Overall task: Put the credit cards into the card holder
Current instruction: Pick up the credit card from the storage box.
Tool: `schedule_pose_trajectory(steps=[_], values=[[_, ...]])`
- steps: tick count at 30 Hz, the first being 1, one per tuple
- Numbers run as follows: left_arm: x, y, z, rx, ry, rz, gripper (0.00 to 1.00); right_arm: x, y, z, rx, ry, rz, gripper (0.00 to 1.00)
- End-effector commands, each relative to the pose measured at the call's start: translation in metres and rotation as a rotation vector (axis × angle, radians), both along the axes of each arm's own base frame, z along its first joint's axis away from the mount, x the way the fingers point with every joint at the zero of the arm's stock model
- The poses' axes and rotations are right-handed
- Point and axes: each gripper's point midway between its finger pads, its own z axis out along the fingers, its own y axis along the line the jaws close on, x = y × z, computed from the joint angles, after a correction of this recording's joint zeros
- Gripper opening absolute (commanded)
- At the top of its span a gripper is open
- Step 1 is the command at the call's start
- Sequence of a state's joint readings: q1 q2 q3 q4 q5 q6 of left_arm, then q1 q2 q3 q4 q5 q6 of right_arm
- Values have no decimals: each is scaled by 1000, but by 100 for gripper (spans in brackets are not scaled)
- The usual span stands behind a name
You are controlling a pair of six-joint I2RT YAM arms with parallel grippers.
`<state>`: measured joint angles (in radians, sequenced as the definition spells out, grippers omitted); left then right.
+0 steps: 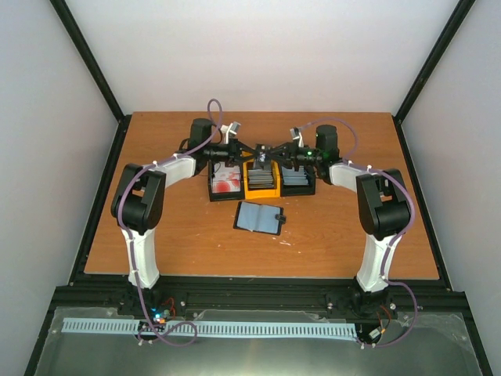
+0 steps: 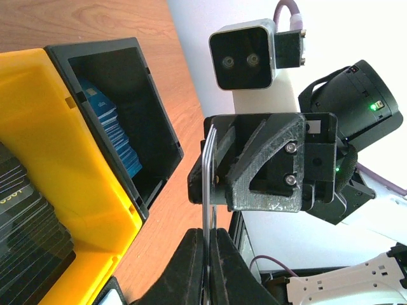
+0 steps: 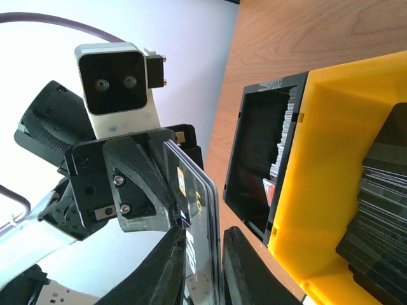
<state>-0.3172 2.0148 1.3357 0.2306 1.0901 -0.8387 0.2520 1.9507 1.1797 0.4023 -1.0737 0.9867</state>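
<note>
A thin stack of dark grey credit cards (image 3: pixel 198 210) stands on edge in the air above the yellow bin (image 1: pixel 261 190). My left gripper (image 1: pixel 250 153) is shut on one end of it, and in the left wrist view the cards (image 2: pixel 210 184) are clamped edge-on between its jaws (image 2: pixel 210 236). My right gripper (image 1: pixel 275 154) faces it from the other side with its jaws (image 3: pixel 210 244) slightly open around the same cards: one finger touches them, the other stands a slim gap off. The card holder (image 1: pixel 259 218) lies open on the table in front of the bins, pale lining up.
Three bins stand in a row behind the card holder: a black one with white-and-red cards (image 1: pixel 227 182), the yellow one with dark grey cards (image 2: pixel 38 210), and a black one with blue cards (image 2: pixel 117 127). Black frame rails border the wooden table (image 1: pixel 156 243).
</note>
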Motion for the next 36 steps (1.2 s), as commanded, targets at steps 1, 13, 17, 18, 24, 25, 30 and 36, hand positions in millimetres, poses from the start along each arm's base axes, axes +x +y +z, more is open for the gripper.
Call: schedule_pose_trajectory(steps=[1,13,17,18,24,25,30,36], values=[[6,2,8,3,-39,18,1,-3,-4,22,27,-79,-7,17],[11,20,9,0,-40,50,7,-5,-17,38,74,-143,-23,3],[9,19,13,-20,-45,30,5,-5,-16,36,67,-139,-16,3],[9,19,15,-26,-45,25,5,-4,-17,30,48,-122,-20,9],[2,17,31,-71,-43,-11,4,-4,-13,13,-35,-128,-10,38],[0,16,35,-80,-41,-18,4,-6,-11,16,-25,-137,-2,37],[-8,17,61,-129,-53,-56,4,-15,-9,36,37,-192,24,20],[-16,19,86,-160,-85,-78,4,-28,-3,58,90,-272,75,15]])
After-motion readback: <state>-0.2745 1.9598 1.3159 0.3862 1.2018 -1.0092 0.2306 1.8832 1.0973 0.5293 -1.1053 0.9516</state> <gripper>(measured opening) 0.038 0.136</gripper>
